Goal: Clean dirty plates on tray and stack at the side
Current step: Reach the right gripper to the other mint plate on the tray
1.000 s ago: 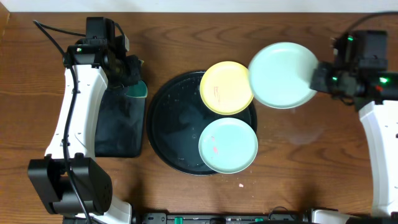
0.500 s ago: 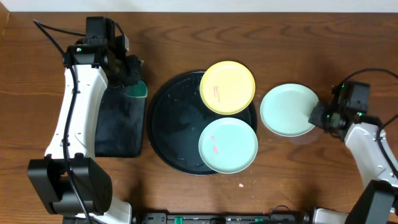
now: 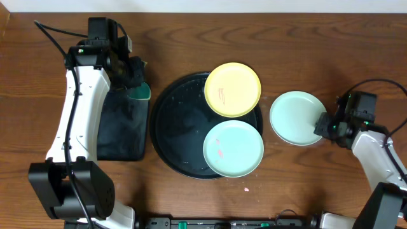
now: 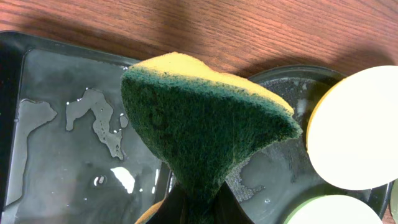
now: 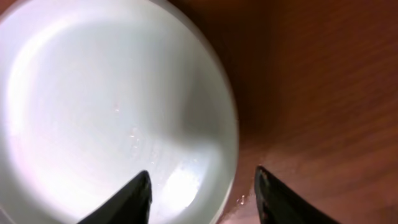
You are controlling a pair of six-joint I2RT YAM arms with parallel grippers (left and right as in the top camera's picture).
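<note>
A pale mint plate lies flat on the table just right of the round black tray. My right gripper sits at its right rim. In the right wrist view the gripper is open, one finger over the plate and one over bare wood. On the tray rest a yellow plate with faint marks and a mint plate with pink smears. My left gripper is shut on a green-and-yellow sponge by the tray's left side.
A wet black rectangular tray lies left of the round tray, below the left arm. A small pink crumb is on the wood near the front edge. Water beads cover the round tray's floor.
The right arm brought the mint plate down from the air onto the table right of the tray, then opened its jaws. The left arm and sponge stayed still.
</note>
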